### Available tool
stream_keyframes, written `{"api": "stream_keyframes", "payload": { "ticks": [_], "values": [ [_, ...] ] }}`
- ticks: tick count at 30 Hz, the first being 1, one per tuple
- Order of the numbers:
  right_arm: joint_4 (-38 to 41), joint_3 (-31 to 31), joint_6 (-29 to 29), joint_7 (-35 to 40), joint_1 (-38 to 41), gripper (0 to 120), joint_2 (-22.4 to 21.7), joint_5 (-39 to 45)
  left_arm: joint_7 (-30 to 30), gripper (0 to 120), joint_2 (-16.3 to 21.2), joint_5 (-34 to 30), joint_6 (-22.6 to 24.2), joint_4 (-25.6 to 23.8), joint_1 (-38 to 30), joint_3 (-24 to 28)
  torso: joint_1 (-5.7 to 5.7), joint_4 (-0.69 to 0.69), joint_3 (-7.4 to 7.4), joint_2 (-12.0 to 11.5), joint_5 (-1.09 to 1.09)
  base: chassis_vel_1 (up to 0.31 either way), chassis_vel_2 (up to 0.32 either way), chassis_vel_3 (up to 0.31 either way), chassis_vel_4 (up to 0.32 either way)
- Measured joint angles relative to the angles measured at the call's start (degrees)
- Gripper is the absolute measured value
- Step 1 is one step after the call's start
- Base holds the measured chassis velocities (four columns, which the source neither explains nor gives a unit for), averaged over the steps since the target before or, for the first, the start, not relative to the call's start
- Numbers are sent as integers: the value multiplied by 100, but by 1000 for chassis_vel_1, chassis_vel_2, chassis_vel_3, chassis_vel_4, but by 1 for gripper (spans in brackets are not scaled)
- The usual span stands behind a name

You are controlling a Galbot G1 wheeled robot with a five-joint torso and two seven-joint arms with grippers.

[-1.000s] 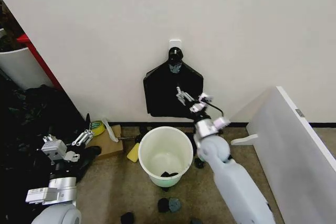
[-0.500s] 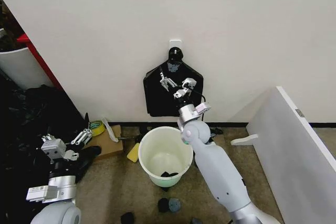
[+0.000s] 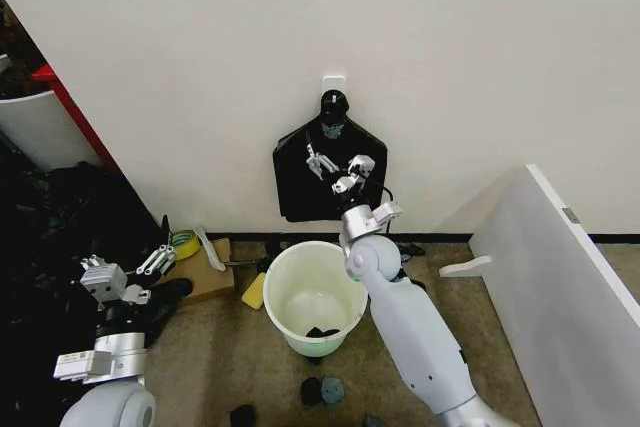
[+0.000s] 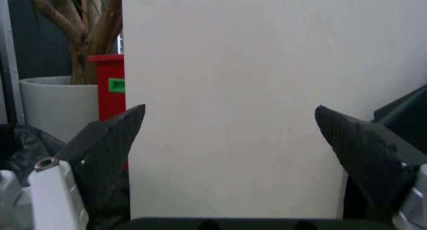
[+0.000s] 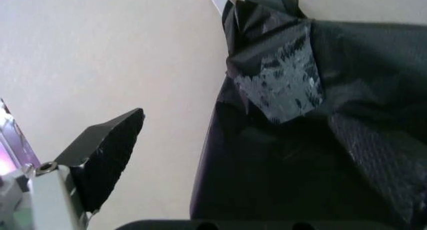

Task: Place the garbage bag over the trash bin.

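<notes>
White trash bin (image 3: 316, 295) with pale greenish inside, black bag bundle (image 3: 300, 182)

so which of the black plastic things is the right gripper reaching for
The flat fan-shaped bundle of bags hanging on the wall hook above the white bin. The open right gripper is up against it; the black scraps lie low, in the bin.

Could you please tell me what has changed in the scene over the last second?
The right gripper has risen and swung toward the robot's left, from the lower right part of the hanging bundle of black bags up to just below its neck, fingers open and holding nothing. The left gripper stayed parked, open. The trash bin and the bundle have not moved.
</notes>
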Motion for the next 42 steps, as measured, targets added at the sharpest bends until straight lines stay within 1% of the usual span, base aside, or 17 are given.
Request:
{"api": "stream_keyframes", "payload": {
  "ticks": [4,6,10,13,15,16,20,21,24,27,29,33,34,35,38,40,42],
  "values": [
    [23,0,-125,9,97,98,37,763,-5,100,-3,3,-2,-11,31,0,0,0,0,0,0,0,0,0,0],
    [30,3,-144,3,111,98,40,905,-9,100,-2,5,-4,-17,40,-2,0,1,0,0,-1,0,0,0,0],
    [58,0,-162,-90,117,84,37,1129,-26,100,-1,16,-7,-31,52,-10,0,0,0,0,0,0,0,0,0],
    [131,-18,-162,-183,116,69,34,1329,-33,100,-7,39,-12,-30,61,-6,0,0,0,0,0,0,0,0,0],
    [157,-23,-161,-228,120,67,34,1412,-34,100,-10,47,-13,-29,65,0,0,0,0,0,-1,0,0,0,0],
    [168,-25,-157,-272,134,61,34,1466,-35,100,-9,54,-15,-27,66,4,0,0,0,0,0,0,0,0,0],
    [156,-24,-144,-312,193,44,38,1489,-39,100,-3,58,-17,-18,66,5,0,0,0,0,-1,0,0,0,0],
    [156,-24,-144,-312,193,44,38,1489,-39,100,-3,58,-17,-18,66,5,0,0,0,0,-1,0,0,0,0],
    [121,-13,-143,-310,203,34,42,1477,-41,100,8,59,-18,-11,66,4,0,0,0,0,0,0,0,0,0],
    [91,5,-143,-237,196,20,43,1462,-44,100,16,65,-18,6,62,4,0,0,0,0,0,0,0,0,0],
    [88,13,-145,-207,188,20,42,1471,-45,100,18,70,-19,13,59,5,0,0,0,0,0,0,0,0,0],
    [83,43,-152,-151,170,35,43,1565,-47,100,18,89,-23,42,45,20,0,0,0,0,-1,0,0,0,0],
    [84,47,-156,-139,169,42,47,1607,-48,100,18,92,-24,47,43,24,0,0,0,0,-1,0,0,0,0],
    [84,47,-156,-139,169,42,47,1607,-48,100,18,92,-24,47,43,24,0,0,0,0,-1,0,0,0,0],
    [102,69,-185,-78,165,55,73,1789,-49,100,18,97,-27,60,37,27,0,0,0,0,-1,0,0,0,0],
    [109,77,-200,-50,165,60,83,1865,-50,100,18,98,-30,64,33,27,0,0,0,0,0,0,0,0,0],
    [125,86,-236,18,164,70,99,2007,-51,100,9,108,-34,78,28,35,0,0,0,0,0,0,0,0,0]
  ]
}}
